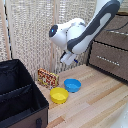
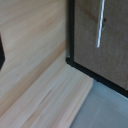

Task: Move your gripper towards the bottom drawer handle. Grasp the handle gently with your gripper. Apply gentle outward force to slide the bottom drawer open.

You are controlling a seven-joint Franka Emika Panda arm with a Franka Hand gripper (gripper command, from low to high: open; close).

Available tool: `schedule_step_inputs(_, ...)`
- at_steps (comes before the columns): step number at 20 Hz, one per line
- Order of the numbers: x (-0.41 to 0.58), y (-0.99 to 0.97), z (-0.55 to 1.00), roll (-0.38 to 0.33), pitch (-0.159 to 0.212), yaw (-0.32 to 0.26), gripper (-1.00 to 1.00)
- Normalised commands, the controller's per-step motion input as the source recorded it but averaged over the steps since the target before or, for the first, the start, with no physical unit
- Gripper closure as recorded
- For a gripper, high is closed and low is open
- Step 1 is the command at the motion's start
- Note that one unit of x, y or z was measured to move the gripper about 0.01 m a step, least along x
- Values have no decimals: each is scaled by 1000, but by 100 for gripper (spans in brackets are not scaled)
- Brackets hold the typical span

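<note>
— Where is the gripper (image 1: 68, 58) at this moment?

— I see it hanging in the air above the wooden surface (image 1: 95, 100), behind the blue bowl (image 1: 72, 85), close to the drawers. The jaws are wide open, though the wrist view shows no fingers.

— And the bottom drawer (image 1: 109, 59)?

— It is at the far right corner of the surface in the exterior view, dark brown. The bottom drawer handle (image 1: 107, 59) is a thin silver bar across its front. In the wrist view I see the same front (image 2: 102, 45) and bar (image 2: 100, 24), untouched.

— Other things?

— A yellow bowl (image 1: 59, 95) just beside the blue one, a small printed box (image 1: 47, 77), and a black fabric box (image 1: 19, 95) at the near left corner.
</note>
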Motion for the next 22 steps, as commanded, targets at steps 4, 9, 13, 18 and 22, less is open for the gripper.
schedule_step_inputs(4, -11, -677, -192, -117, 59, 135, -100)
schedule_step_inputs(9, 3, -776, -274, -64, 51, 138, -100)
schedule_step_inputs(13, 1, -561, -288, -201, 0, 59, -100)
schedule_step_inputs(18, 8, -273, -135, -361, 15, -41, -100)
schedule_step_inputs(22, 7, -294, -113, -375, 42, -73, -100)
